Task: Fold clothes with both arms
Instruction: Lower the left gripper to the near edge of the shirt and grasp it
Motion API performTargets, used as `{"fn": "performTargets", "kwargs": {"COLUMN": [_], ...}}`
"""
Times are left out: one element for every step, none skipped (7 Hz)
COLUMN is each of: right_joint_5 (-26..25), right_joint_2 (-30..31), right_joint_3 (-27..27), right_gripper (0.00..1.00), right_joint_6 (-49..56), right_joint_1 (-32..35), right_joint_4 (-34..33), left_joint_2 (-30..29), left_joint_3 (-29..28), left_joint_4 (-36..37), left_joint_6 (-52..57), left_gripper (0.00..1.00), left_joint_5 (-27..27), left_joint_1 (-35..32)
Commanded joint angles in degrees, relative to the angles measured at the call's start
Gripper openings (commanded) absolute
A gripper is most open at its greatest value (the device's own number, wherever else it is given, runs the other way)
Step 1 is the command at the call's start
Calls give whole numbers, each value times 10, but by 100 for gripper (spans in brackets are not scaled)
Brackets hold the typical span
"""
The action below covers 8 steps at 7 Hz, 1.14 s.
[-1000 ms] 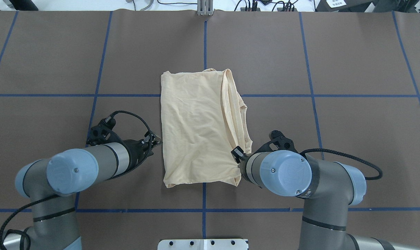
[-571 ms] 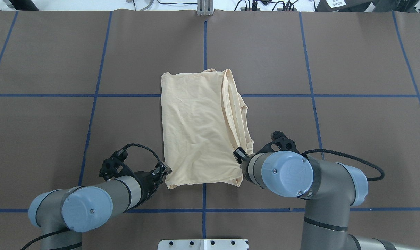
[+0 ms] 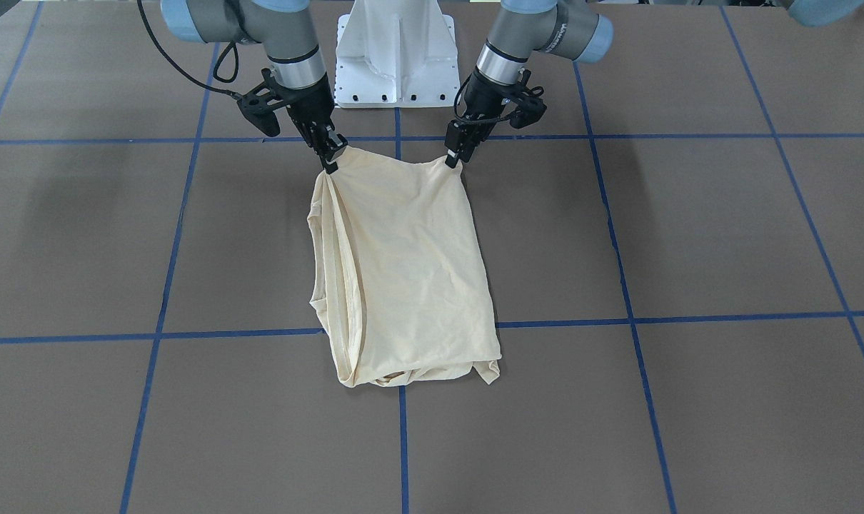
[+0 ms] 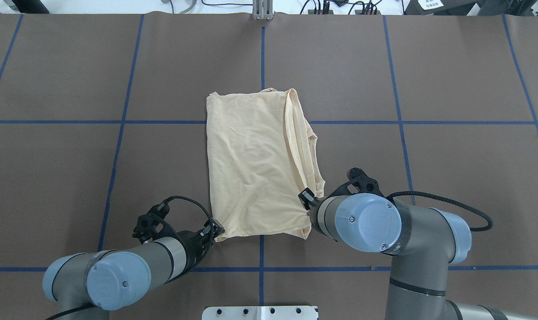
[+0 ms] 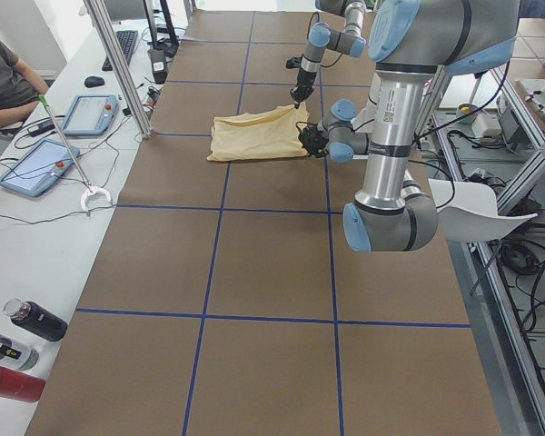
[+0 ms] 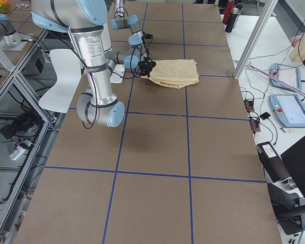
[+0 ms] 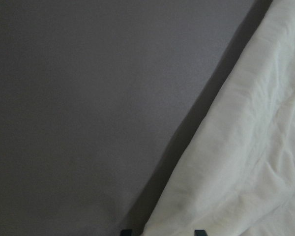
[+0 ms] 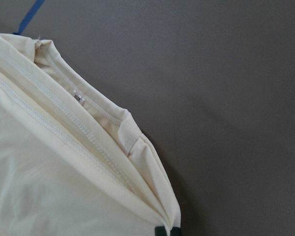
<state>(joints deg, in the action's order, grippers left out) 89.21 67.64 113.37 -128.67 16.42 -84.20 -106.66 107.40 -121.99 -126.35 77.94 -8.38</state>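
The right hand [image 3: 331, 157] pinches the shirt [image 3: 410, 264], but the left hand [image 3: 453, 155] is spread around its corner, so lifting could twist it.

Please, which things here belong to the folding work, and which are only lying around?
For the job:
shirt
left gripper, at a shirt corner
right gripper, pinching the other near corner

Lying about:
bottles
control screens
keyboard

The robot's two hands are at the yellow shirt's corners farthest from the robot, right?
No. The left gripper and right gripper are at the corners of the shirt nearest the robot, not farthest. The front-facing view shows this.
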Motion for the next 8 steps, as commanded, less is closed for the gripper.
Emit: {"fn": "performTargets", "kwargs": {"right_joint_5": [0,0,0,0,1,1,7,19], "right_joint_2": [0,0,1,1,1,3,27,68], "right_joint_3": [0,0,0,0,0,10,48,100], "right_gripper": [0,0,0,0,0,0,0,0], "right_joint_6": [1,0,1,1,0,0,-1,-15], "right_joint_1": [0,0,0,0,1,1,-2,-13], "right_joint_4": [0,0,0,0,0,-1,-3,-3], "left_joint_2": [0,-3,-3,-3,5,9,25,55], "left_joint_3": [-2,-2,1,5,22,44,85,135], "left_joint_4": [-1,-1,-2,-3,-3,-2,3,4], "left_joint_6": [-2,-35,-45,-46,-44,-45,-46,-64], "left_gripper": [27,0,0,0,0,0,0,0], "left_joint_5": [-2,-6,-14,-14,-14,-15,-14,-14], "left_joint_1": [6,6,4,2,-1,-1,3,21]}}
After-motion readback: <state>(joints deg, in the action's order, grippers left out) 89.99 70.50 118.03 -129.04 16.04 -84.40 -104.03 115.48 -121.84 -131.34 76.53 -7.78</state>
